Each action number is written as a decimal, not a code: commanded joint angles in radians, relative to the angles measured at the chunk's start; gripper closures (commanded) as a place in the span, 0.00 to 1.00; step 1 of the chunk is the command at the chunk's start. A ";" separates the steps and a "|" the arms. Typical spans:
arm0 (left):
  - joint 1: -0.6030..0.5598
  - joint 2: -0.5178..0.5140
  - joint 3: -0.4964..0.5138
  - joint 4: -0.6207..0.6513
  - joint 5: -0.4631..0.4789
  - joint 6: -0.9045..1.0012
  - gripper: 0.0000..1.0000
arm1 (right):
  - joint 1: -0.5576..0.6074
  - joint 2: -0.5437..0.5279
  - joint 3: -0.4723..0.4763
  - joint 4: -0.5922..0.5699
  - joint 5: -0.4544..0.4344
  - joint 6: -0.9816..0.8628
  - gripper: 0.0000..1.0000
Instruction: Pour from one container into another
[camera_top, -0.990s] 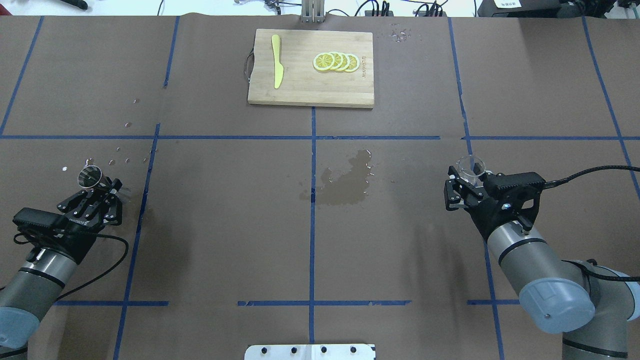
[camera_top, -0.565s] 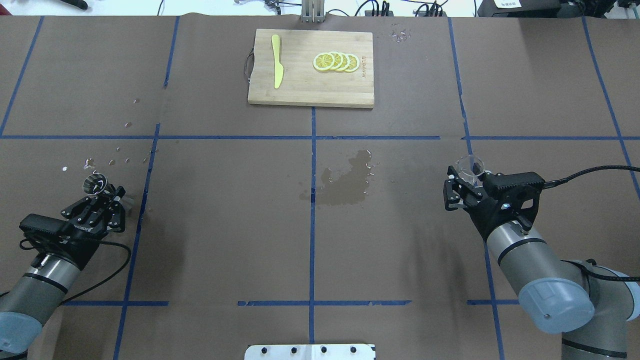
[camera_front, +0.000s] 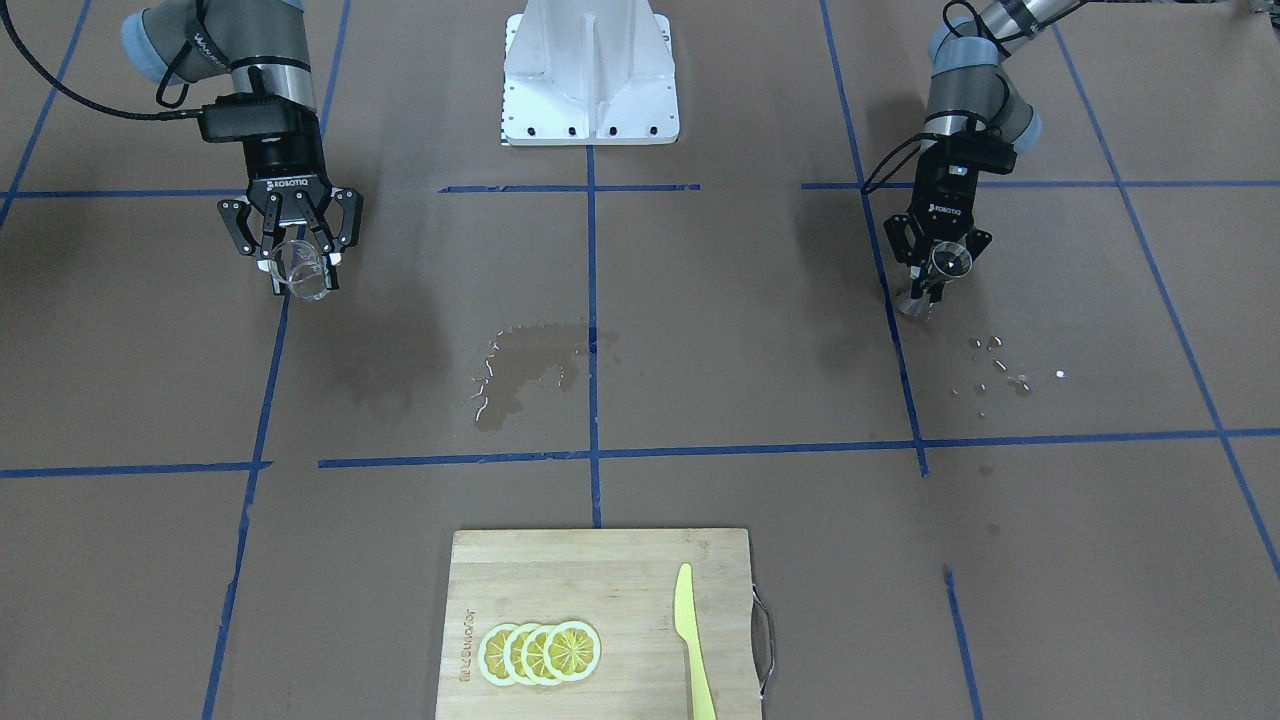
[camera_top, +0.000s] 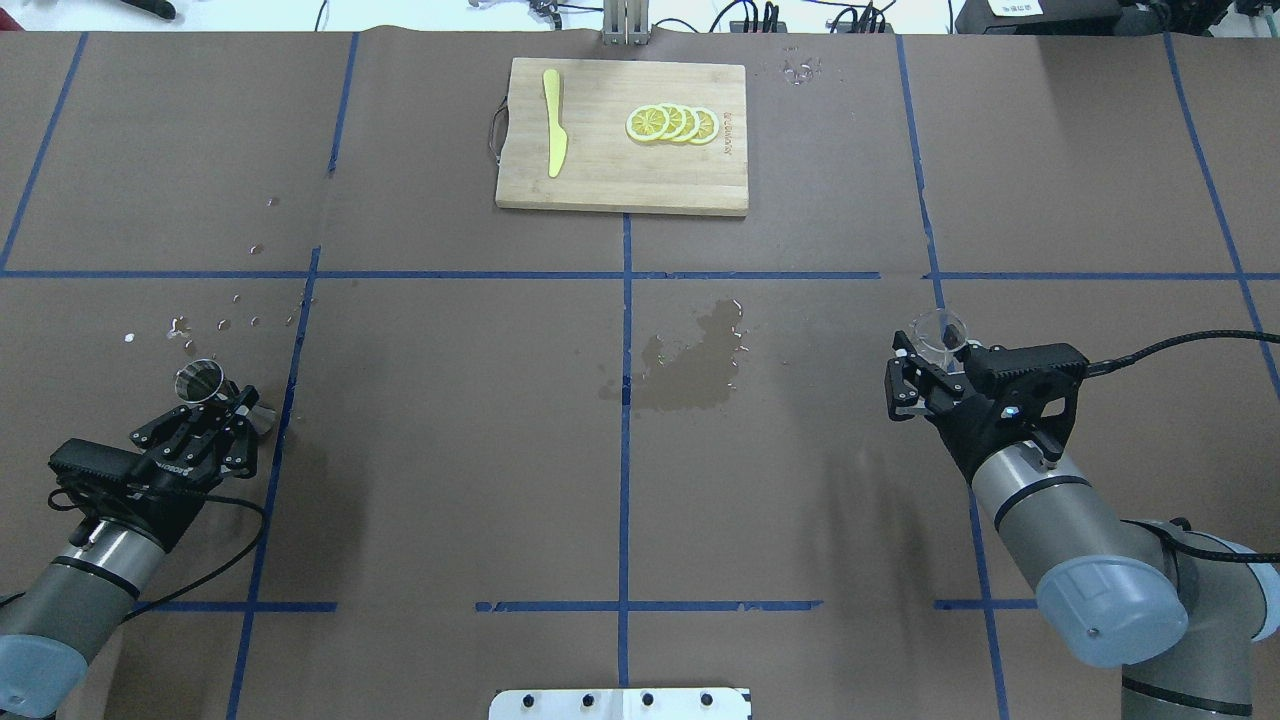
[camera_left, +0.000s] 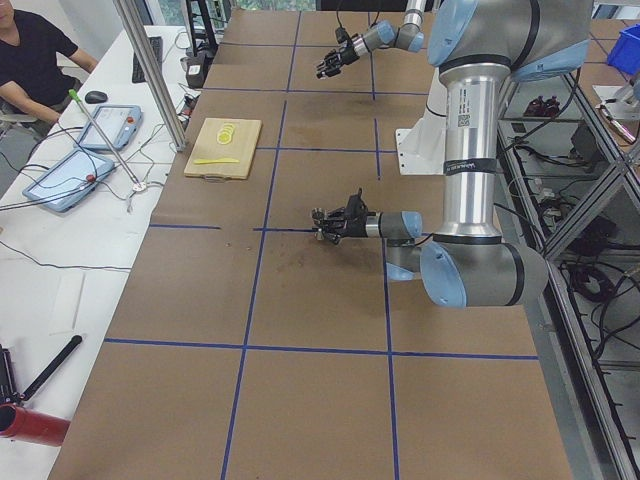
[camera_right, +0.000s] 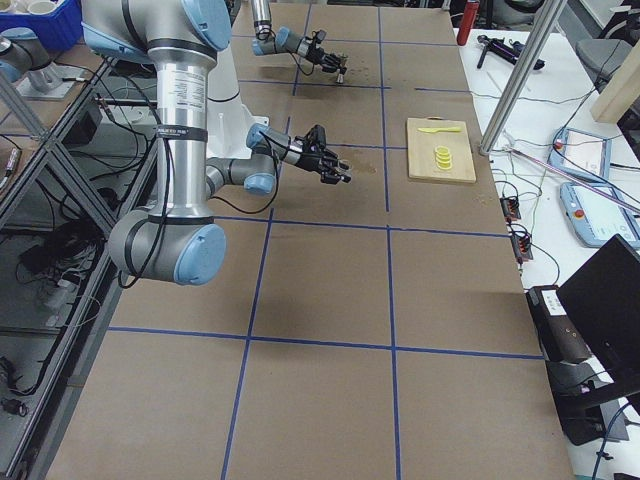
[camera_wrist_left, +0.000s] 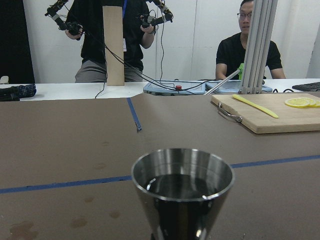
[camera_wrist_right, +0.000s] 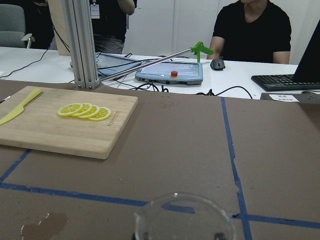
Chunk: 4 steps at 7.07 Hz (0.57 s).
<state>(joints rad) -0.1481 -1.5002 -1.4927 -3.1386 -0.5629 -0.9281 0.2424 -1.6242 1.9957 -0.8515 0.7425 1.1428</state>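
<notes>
The small metal jigger (camera_top: 200, 382) is held at its waist by my left gripper (camera_top: 232, 402), which is shut on it low over the table's left side. In the front-facing view the jigger (camera_front: 948, 262) leans a little in the left gripper (camera_front: 935, 282). The left wrist view shows the jigger's open mouth (camera_wrist_left: 182, 187) close up, dark inside. My right gripper (camera_top: 935, 352) is shut on the clear glass tumbler (camera_top: 941, 330) at the right side. The glass (camera_front: 303, 272) is held upright in the right gripper (camera_front: 297, 258). Its rim (camera_wrist_right: 185, 220) shows at the bottom of the right wrist view.
A bamboo cutting board (camera_top: 600, 180) with lemon slices (camera_top: 672, 123) and a yellow knife (camera_top: 553, 122) lies at the far centre. A wet patch (camera_top: 690, 362) darkens the table's middle. Droplets (camera_top: 225, 322) are scattered beyond the jigger. The robot base plate (camera_front: 590, 75) is at the near centre.
My left arm has drawn back toward the robot with the jigger in its grip. The right gripper and the glass have barely moved.
</notes>
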 joint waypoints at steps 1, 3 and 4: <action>0.007 0.000 0.005 0.000 -0.002 0.000 1.00 | 0.000 0.001 0.000 -0.001 0.000 0.000 0.98; 0.012 0.000 0.012 0.000 -0.002 0.000 1.00 | 0.000 0.001 0.000 -0.001 0.000 -0.002 0.98; 0.012 0.000 0.011 0.000 -0.002 0.000 1.00 | 0.000 0.003 0.002 -0.001 0.000 -0.002 0.98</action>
<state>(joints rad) -0.1376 -1.5002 -1.4829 -3.1385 -0.5645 -0.9281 0.2424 -1.6225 1.9962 -0.8528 0.7424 1.1415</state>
